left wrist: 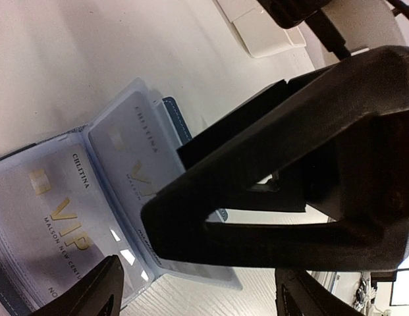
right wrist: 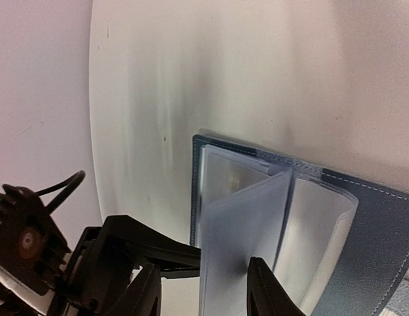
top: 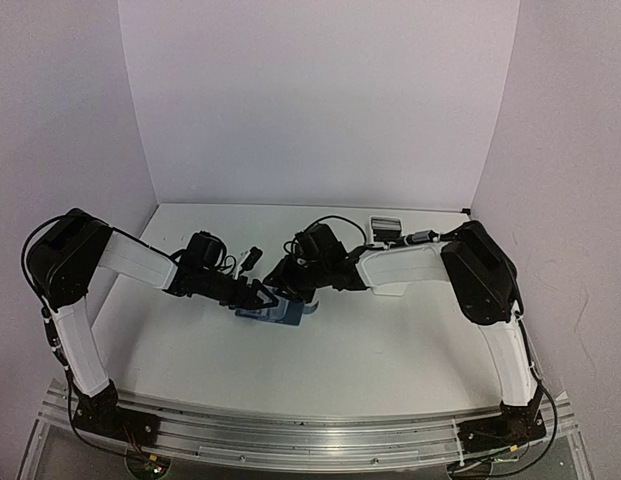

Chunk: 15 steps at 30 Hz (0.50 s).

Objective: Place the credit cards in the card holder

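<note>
Your left claw (left wrist: 197, 293) hangs spread wide and empty just over the card holder (left wrist: 59, 197), lying open mid-table, while your right claw (right wrist: 204, 283) stands half-spread about one upright clear sleeve (right wrist: 240, 237) — it looks light, floppy and slick, so pinch its free edge.

White table (top: 390, 350); pale lilac walls (top: 310, 100)

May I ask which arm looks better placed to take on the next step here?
Left, probably: the left gripper is open and empty over the holder, free to move. The right gripper straddles a raised sleeve, so it looks occupied.
</note>
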Each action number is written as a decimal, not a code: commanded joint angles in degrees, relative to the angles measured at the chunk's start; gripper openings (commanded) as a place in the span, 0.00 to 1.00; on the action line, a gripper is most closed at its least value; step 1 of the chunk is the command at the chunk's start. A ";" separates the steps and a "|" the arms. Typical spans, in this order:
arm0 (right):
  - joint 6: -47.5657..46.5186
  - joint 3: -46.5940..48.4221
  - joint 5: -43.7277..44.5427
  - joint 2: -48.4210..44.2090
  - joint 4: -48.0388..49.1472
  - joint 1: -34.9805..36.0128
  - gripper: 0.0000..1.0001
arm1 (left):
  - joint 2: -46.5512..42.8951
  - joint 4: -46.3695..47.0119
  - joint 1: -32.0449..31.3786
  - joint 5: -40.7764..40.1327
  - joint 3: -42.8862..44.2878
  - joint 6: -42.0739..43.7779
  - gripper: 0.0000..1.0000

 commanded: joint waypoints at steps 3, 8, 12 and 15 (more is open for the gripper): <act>1.77 0.01 -0.85 -1.98 3.01 -0.14 0.41 | 0.99 2.65 0.11 0.31 0.78 -1.40 0.59; 2.78 -2.78 0.63 -2.26 3.02 -0.22 0.41 | 1.10 4.68 0.94 2.00 0.49 -2.67 0.50; 2.35 -2.15 0.52 -1.79 3.00 -0.34 0.41 | 1.18 6.90 1.65 3.27 0.99 -3.62 0.49; 2.38 -2.32 0.53 -1.91 3.07 -0.44 0.40 | 1.77 5.89 1.76 2.08 1.42 -3.07 0.47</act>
